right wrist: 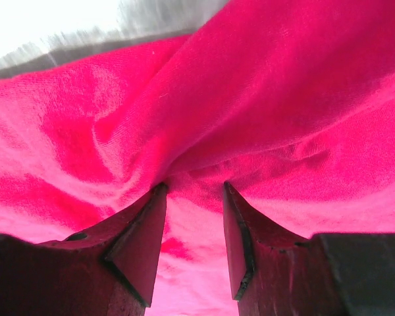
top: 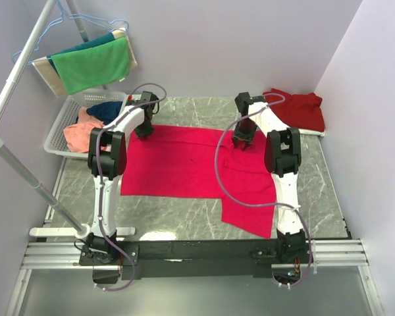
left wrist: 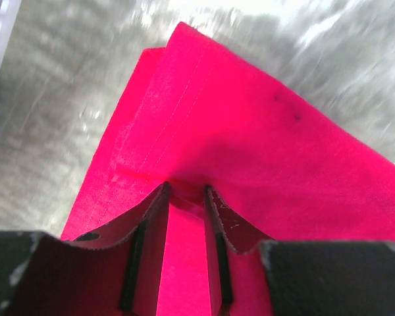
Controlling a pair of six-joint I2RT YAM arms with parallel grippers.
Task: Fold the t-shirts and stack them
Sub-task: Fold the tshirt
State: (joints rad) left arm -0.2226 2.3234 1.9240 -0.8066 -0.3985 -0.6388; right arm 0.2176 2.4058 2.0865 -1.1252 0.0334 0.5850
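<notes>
A bright pinkish-red t-shirt (top: 184,161) lies spread on the marble table, with one part hanging toward the front right. My left gripper (top: 145,129) is down on its far left corner, and its narrow jaws are part open over the shirt (left wrist: 250,131), not yet closed on it. My right gripper (top: 242,141) is down on the shirt's far edge. Its jaws (right wrist: 194,186) are part open over a ridge of bunched cloth (right wrist: 263,99), with wrinkles running out from the tips. A darker maroon shirt (top: 301,108) lies at the back right.
A white basket (top: 58,135) at the left holds a salmon-orange shirt (top: 79,133) and a navy one (top: 108,109). Green, teal and beige towels (top: 92,64) hang on a rack above it. The rack's pole (top: 26,168) slants along the left side.
</notes>
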